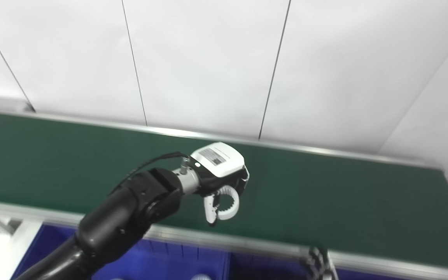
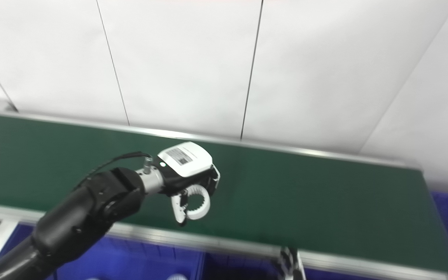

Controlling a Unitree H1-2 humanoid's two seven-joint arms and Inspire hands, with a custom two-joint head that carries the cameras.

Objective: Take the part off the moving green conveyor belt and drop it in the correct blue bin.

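Left eye view: we see our left hand (image 1: 224,177) pinching a white toothed ring (image 1: 227,202) above the green belt (image 1: 325,186); our right hand (image 1: 319,262) is blurred, its state unclear.

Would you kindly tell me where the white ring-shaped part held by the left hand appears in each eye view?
Left eye view: white ring part just left of centre, under the left hand, over the green belt.
Right eye view: ring part further left.
Shared landmark: the belt's near metal rail.
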